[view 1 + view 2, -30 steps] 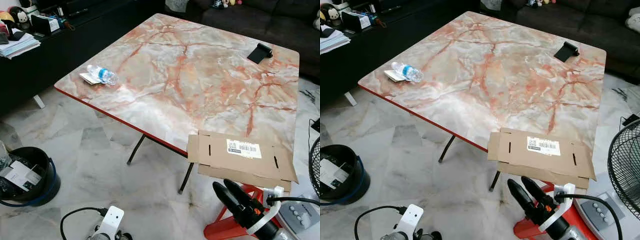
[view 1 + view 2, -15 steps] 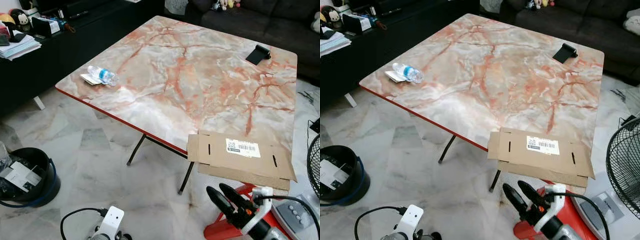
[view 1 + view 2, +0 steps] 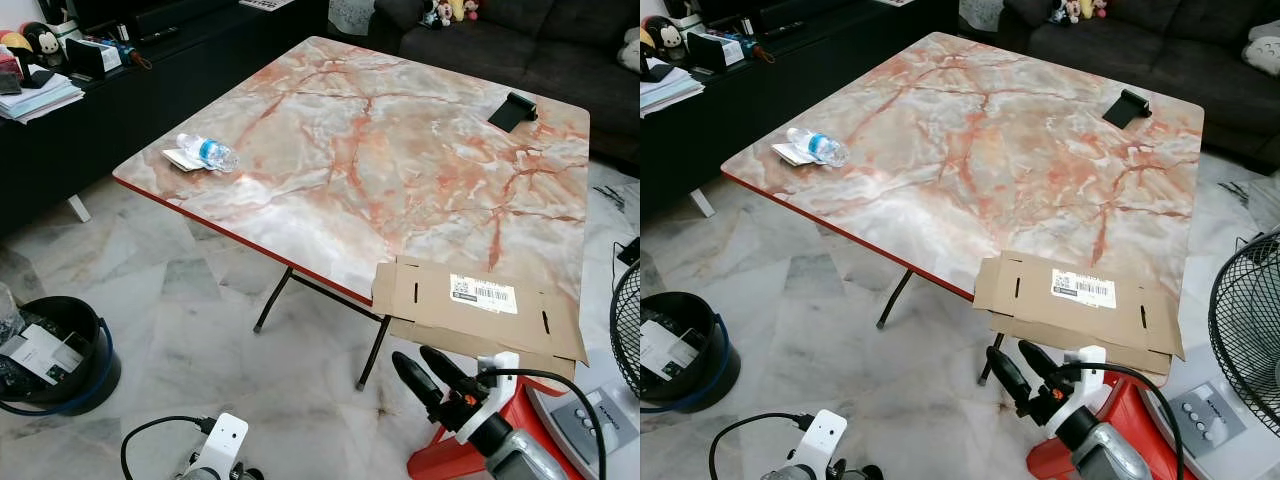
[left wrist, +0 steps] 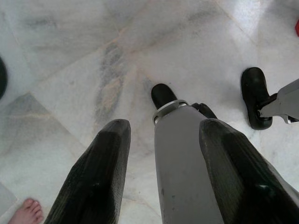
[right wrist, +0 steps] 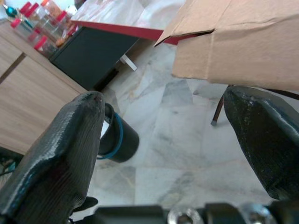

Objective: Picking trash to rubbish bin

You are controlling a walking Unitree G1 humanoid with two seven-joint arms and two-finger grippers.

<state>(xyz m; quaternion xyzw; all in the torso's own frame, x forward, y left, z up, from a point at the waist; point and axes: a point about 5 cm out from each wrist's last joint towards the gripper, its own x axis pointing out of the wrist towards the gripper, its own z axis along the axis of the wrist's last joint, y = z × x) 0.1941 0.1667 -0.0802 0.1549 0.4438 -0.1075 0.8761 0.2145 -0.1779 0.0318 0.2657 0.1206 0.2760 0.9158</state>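
1. A flattened cardboard box [image 3: 478, 315] lies at the near right corner of a marble-patterned tabletop [image 3: 370, 160], overhanging the near edge.
2. The right hand [image 3: 425, 367] hovers just below that overhang, fingers apart and empty.
3. A plastic bottle [image 3: 206, 152] lies on a wrapper [image 3: 178, 158] near the left corner.
4. A black bin [image 3: 62, 352] stands on the floor, left of the tabletop.
5. The left hand [image 4: 163, 154] points at the floor, fingers apart.
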